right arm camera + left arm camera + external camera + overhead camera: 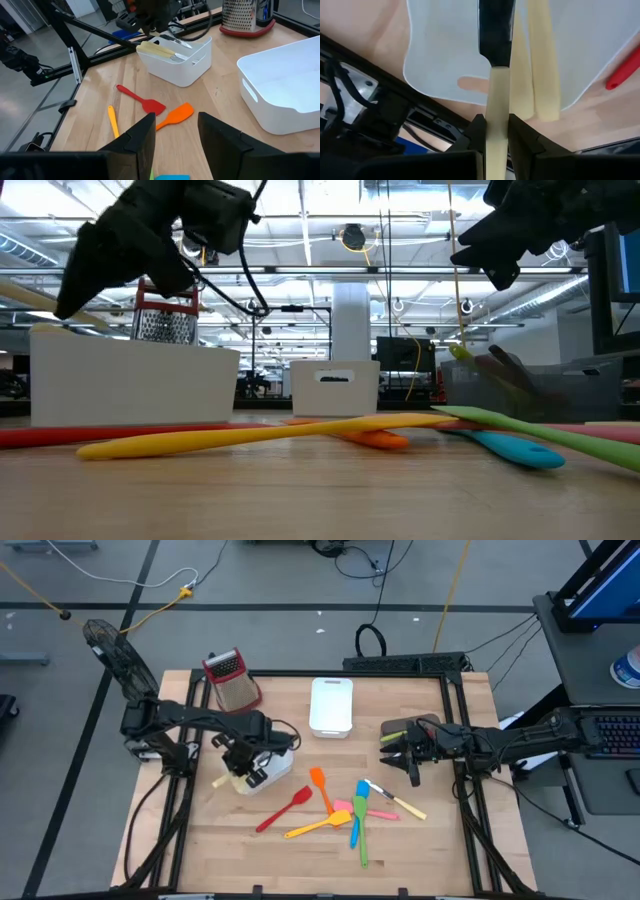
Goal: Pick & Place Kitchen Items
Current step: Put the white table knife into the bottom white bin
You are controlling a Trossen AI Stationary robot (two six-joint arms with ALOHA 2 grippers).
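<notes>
Cream-handled utensil (497, 110) sat clamped in my left gripper (495, 131), jaws closed on its handle, above the small white bin (272, 768) at centre left. It looked light, stiff and slim; mid-handle suited gripping. My right gripper (398, 747) hovered centre right, jaws parted and empty, above the counter (420, 840).

Two black jointed arms, black cables looped alongside; matte black angular gripper fingers (145, 140).
</notes>
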